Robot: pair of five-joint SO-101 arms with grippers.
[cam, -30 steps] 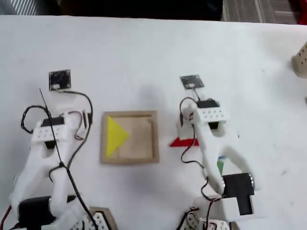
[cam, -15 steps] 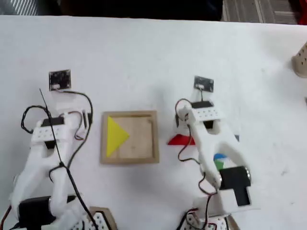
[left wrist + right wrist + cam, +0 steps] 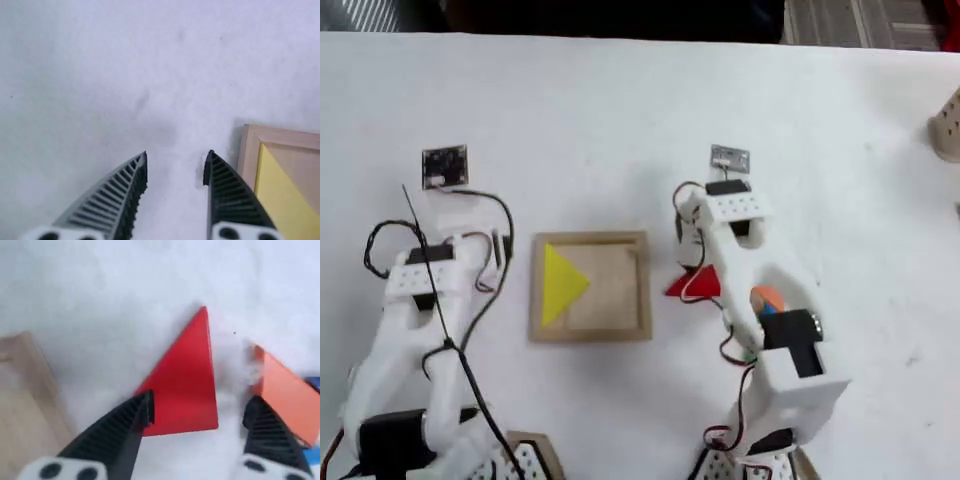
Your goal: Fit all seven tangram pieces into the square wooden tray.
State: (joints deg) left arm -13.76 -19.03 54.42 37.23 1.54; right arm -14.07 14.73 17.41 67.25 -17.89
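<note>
Red triangle [image 3: 187, 390] lies flat on the worktop [image 3: 620, 110] between the spread fingers of the right end effector [image 3: 200, 407], nearer one fingertip, which overlaps its long edge; nothing is clamped yet. Just outside the other finger sits an orange piece [image 3: 287, 392], close beside the triangle, with a blue piece [image 3: 314, 386] beyond it. Off to the first finger's side is the square wooden tray [image 3: 590, 238], which holds 1 yellow triangle [image 3: 560, 283].

Likely trouble: the fingers would meet slanted edges, so the thin triangle could squirt out or spin rather than be gripped; the finger by the orange piece could land on it or shove it away; a tilted grip would make seating the piece in the tray awkward.

The left end effector [image 3: 176, 159] hangs with its fingers apart over bare worktop, the tray's corner just beside one fingertip.

Hard to judge: whether the right fingertips touch the worktop; the outlines of the orange and blue pieces, partly covered by the arm in the high view; I count at least 5 of 7 pieces.
</note>
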